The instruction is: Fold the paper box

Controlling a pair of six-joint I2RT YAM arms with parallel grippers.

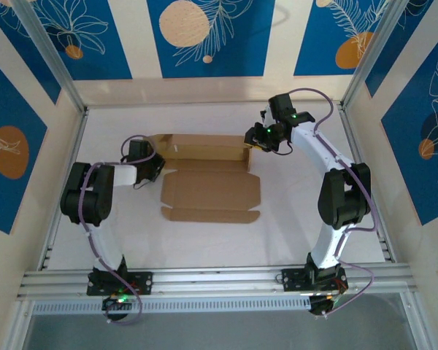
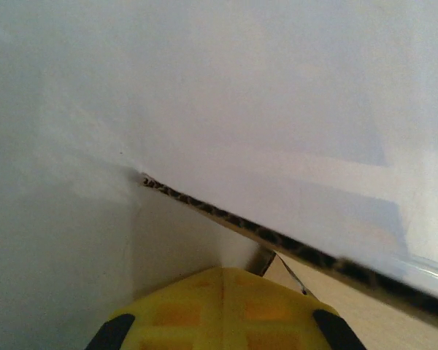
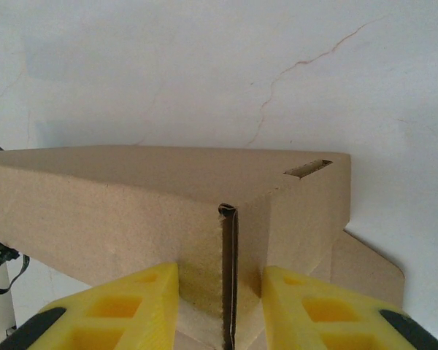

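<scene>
Yellow jaws pinch box (image 3: 95, 197) corner
Right gripper (image 3: 220, 299) holds a wall upright — left gripper (image 2: 223, 295), clenched empty, seemingly braces opposite.

White arm links (image 1: 323, 157), black joint housings (image 1: 87, 193), purple cables (image 1: 310, 90), green lights (image 1: 294, 115), yellow end effector fingers (image 3: 142, 302)

Top view bright and even, soft faint shadows on the table (image 1: 204, 248). Left wrist view washed out, hazy, near foreground blurred. Right wrist view sharp on the paper box (image 3: 117, 204), bottom edge soft

Top camera overhead; wrist cameras close against paper box (image 1: 210, 193).
</scene>
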